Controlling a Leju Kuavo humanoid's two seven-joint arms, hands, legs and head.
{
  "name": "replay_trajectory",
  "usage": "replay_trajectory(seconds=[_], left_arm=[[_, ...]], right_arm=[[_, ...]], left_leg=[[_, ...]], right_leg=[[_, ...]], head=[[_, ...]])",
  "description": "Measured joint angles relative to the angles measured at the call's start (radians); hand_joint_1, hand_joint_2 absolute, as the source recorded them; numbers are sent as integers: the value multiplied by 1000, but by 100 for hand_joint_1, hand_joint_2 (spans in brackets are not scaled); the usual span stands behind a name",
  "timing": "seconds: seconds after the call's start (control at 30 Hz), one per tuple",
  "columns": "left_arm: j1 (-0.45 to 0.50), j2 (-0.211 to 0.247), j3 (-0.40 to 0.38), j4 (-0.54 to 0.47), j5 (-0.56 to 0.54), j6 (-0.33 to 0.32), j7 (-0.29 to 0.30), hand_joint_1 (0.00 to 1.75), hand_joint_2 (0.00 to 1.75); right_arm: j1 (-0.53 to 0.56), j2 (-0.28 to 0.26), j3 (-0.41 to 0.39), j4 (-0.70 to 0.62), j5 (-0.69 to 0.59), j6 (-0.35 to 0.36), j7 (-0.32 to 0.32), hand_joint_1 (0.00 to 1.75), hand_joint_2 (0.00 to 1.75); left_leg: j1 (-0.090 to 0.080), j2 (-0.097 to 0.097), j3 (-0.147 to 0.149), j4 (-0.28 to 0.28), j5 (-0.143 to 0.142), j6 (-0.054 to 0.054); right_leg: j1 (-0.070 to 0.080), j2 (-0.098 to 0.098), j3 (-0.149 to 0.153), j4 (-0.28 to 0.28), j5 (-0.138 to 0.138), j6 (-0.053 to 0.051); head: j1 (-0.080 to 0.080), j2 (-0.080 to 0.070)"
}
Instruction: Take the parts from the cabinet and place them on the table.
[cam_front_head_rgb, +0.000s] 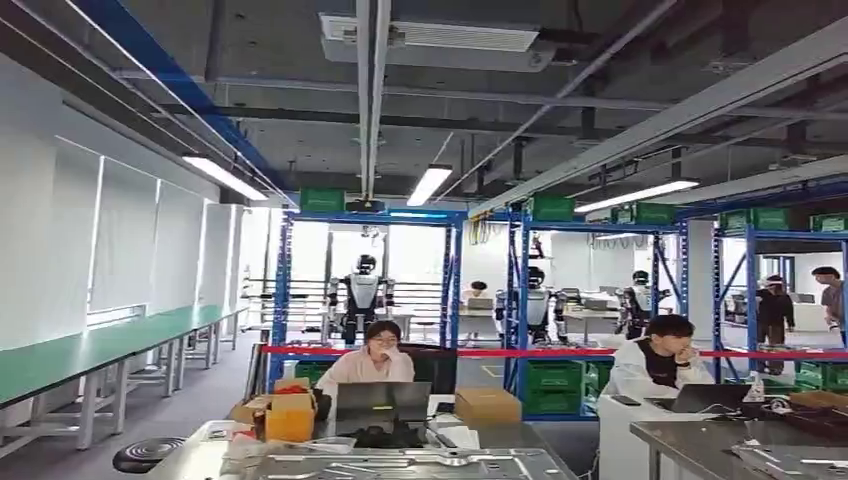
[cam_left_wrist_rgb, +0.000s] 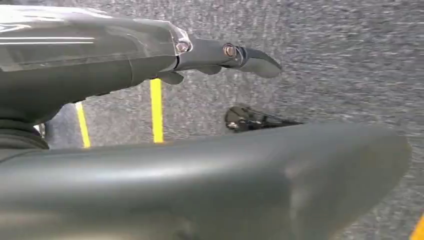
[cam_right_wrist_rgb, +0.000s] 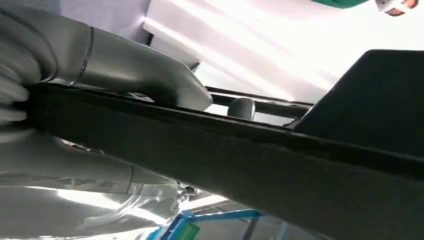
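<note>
Now the right hand (cam_right_wrist_rgb: 100, 70) carries a long black part (cam_right_wrist_rgb: 225, 150) toward the bench (cam_front_head_rgb: 420, 465).

Its fingers close around this part, thumb above it. The left hand (cam_left_wrist_rgb: 150, 55) hangs over the grey floor (cam_left_wrist_rgb: 340, 60); its fingers hold nothing, one stretched out straight. I judge that the long part could hit the bench edge or turn in the grip, because it sticks far out. On the bench, a cardboard box (cam_front_head_rgb: 487, 405) stays closed and an orange box (cam_front_head_rgb: 290, 417) stands nearby; their contents are hidden.

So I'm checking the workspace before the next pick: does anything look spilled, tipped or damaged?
Nothing stands out. The cardboard boxes sit upright on the table, and the right hand grips a long black part that looks intact.
</note>
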Motion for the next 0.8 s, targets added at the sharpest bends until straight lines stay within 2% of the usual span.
replay_trajectory(seconds=[0.03, 0.1, 0.13, 0.17, 0.2, 0.27, 0.3, 0.33, 0.37, 0.43, 0.47, 0.5, 0.6, 0.67, 0.7, 0.77, 0.8], left_arm=[[0, 0, 0, 0, 0, 0, 0, 0, 175], [1, -1, 0, 0, 0, 0, 0, 0, 175], [-1, -1, 0, 0, 0, 0, 0, 0, 175], [-3, -1, 0, 0, 0, 0, 0, 0, 175], [-2, -2, 0, 0, 0, 0, 0, 0, 175], [0, -2, 0, 0, 0, 0, 0, 0, 175], [3, -2, 0, 0, 0, 0, 0, 0, 175], [5, -2, 0, 0, 0, 0, 0, 0, 175], [6, -2, 0, 0, 0, 0, 0, 0, 175], [5, -2, 0, 0, -2, -1, 0, 0, 175], [5, -2, 0, 0, -3, -2, -1, 0, 175], [4, -2, 0, 0, -3, -2, -1, 0, 175], [4, -2, 0, 0, -6, -3, -2, 0, 175], [4, -3, 0, 0, -6, -3, -2, 0, 175], [3, -2, 0, 0, -6, -3, -3, 0, 175], [1, -2, 0, 0, -6, -3, -3, 0, 175], [1, -2, 0, 0, -6, -3, -3, 0, 175]], right_arm=[[-2, 0, 0, 0, 0, 0, 0, 175, 175], [1, 0, 0, 0, 0, 0, 0, 175, 175], [0, 0, -1, -1, -1, 0, 0, 175, 175], [-1, 0, 0, -1, -1, 0, 0, 175, 175], [-3, 0, 0, -1, -1, 0, 0, 175, 175], [-1, 0, 1, 0, 0, 0, 0, 175, 175], [0, 0, 1, 0, 0, 0, 0, 175, 175], [1, 0, 2, 0, 0, 0, 0, 175, 175], [2, 0, 1, 0, -1, 0, 0, 175, 175], [2, 0, 1, 0, -1, 0, 0, 175, 175], [2, 0, 1, 0, -2, 0, 0, 175, 175], [1, -1, 1, 1, -2, 0, 0, 175, 175], [1, -1, 0, 1, -3, 0, 0, 175, 175], [2, -2, -1, 0, -3, 0, 0, 175, 175], [-1, -2, -1, 0, -4, 0, 1, 175, 175], [2, -5, -2, 0, -4, 0, 1, 175, 175], [4, -6, -2, 0, -4, 0, 1, 175, 175]], left_leg=[[1, 0, -3, -1, 0, -6], [3, 3, 3, -11, -1, -18], [2, 3, 6, -10, -8, -25], [2, 3, 1, 8, -21, -25], [1, 3, -23, 57, -48, -25], [1, 3, -107, 211, -110, -28], [1, 3, -147, 276, -121, -30], [2, 3, -162, 288, -108, -31], [2, 3, -154, 257, -74, -31], [2, 3, -96, 109, 27, -27], [2, 3, -70, 36, 60, -24], [-1, 2, -57, 24, 47, -21], [-6, 1, -57, 18, 34, -5], [3, 1, -48, 9, 36, 3], [4, 2, -44, 8, 33, 8], [4, 2, -41, 8, 28, 15], [4, 2, -39, 8, 26, 15]], right_leg=[[1, 0, 2, -6, -11, -9], [4, 3, 1, -7, -14, -17], [-6, 2, 11, -22, -9, -24], [-6, 0, 18, -28, -9, -28], [-6, -1, 20, -28, -12, -34], [-3, -3, 24, -28, -17, -41], [-2, -2, 26, -27, -20, -43], [-2, 1, 30, -27, -23, -42], [-2, 2, 36, -27, -28, -41], [-2, 4, 55, -24, -41, -36], [-2, 4, 61, -21, -51, -30], [7, 5, 61, -13, -58, -22], [2, 4, 62, -19, -60, -13], [2, 3, 65, -6, -78, 0], [0, 1, 42, 41, -104, 5], [-5, 1, -45, 206, -174, 14], [-6, 1, -88, 278, -192, 17]], head=[[0, 1], [0, 0], [1, 0], [0, 0], [1, 0], [1, 0], [1, 0], [1, 0], [1, 0], [1, 0], [1, 0], [1, 0], [1, 0], [1, 0], [1, 0], [1, 0], [0, 0]])
